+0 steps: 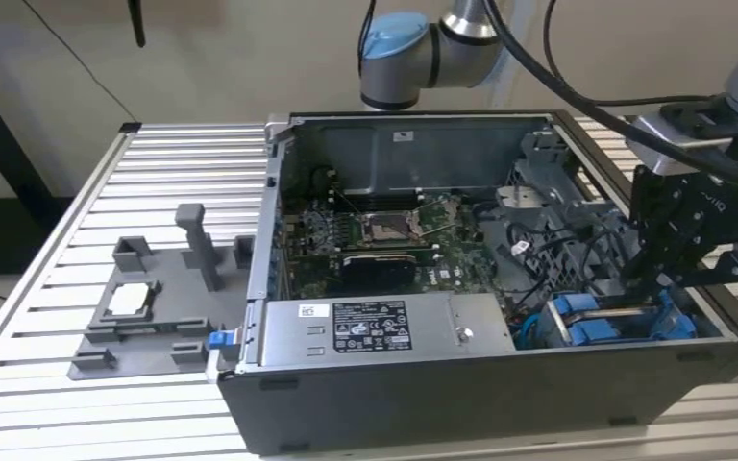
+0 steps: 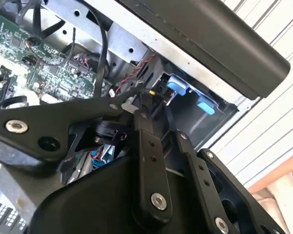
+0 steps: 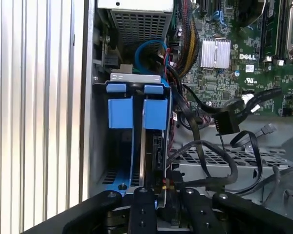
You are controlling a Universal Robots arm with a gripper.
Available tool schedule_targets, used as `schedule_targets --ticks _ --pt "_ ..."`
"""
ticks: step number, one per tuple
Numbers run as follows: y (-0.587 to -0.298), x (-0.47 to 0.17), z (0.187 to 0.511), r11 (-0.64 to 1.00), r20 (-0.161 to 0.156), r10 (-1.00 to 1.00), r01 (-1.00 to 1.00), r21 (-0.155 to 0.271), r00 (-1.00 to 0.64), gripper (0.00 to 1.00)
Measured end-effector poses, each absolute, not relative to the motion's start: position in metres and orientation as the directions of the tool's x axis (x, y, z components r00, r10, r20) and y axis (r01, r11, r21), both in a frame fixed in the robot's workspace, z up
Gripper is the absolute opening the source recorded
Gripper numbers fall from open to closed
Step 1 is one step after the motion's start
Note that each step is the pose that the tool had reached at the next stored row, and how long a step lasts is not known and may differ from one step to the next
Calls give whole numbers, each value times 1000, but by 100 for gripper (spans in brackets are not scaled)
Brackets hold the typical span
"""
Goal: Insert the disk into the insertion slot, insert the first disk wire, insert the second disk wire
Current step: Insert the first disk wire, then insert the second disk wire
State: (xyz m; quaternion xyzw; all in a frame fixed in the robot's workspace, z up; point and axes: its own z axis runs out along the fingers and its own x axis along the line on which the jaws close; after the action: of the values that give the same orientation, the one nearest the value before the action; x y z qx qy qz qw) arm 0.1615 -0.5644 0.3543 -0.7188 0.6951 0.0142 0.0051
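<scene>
- Exterior view: an open computer case lies on a slatted metal table. The arm's gripper reaches down into the case at the right of the frame.
- The disk, in its blue carrier, stands on edge at the lower right, near the grey power-supply box.
- In the first wrist view, the disk sits inside the insertion slot, left of centre. The gripper is at the bottom centre, right at the disk's end.
- A loose black connector hangs free at centre right among black cables, apart from the disk.
- The gripper is partly open; I cannot tell whether it is clamped on anything.
- As I judge it, the disk is seated and a wire step is in hand.
- Plugging in here calls for squaring a connector to the disk's end in a tight space, without snagging the cables.
</scene>
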Motion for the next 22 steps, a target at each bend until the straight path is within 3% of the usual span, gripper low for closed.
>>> schedule_targets --ticks 10,22 --pt "-558 156 388 -34 -28 -999 -999 12 33 27" --pt "-540 127 392 -34 -27 -999 -999 6 33 27"
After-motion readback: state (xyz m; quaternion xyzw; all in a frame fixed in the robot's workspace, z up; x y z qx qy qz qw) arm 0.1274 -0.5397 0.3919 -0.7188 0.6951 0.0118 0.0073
